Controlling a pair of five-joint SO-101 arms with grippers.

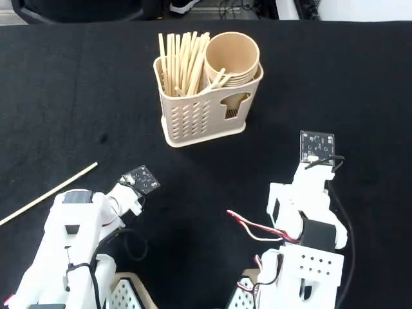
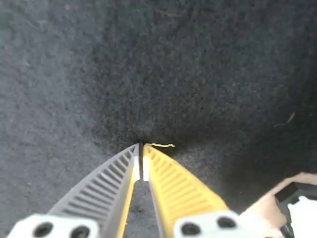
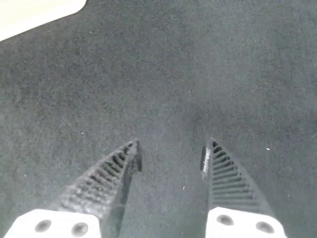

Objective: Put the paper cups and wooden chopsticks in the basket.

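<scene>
At lower left, on the bench [image 1: 335, 77]: part left hand [image 2: 142, 151] (tips together, empty), straddle chopstick [image 1: 38, 199] mid-length, clamp, lift level to basket [image 1: 199, 116]. Right hand [image 3: 171, 158] apart, empty.

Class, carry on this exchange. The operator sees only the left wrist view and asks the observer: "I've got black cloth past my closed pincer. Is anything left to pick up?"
Observer: Yes. One loose wooden chopstick lies on the black cloth, on the outer side of the left arm.
Operator: Where is the basket?
Observer: The beige slotted plastic basket stands across the table from both arms. It holds a stack of tan paper cups and a bundle of wooden chopsticks.
Operator: Is the other arm carrying anything?
Observer: No. The right pincer is open over the cloth with nothing between its fingers.
</scene>
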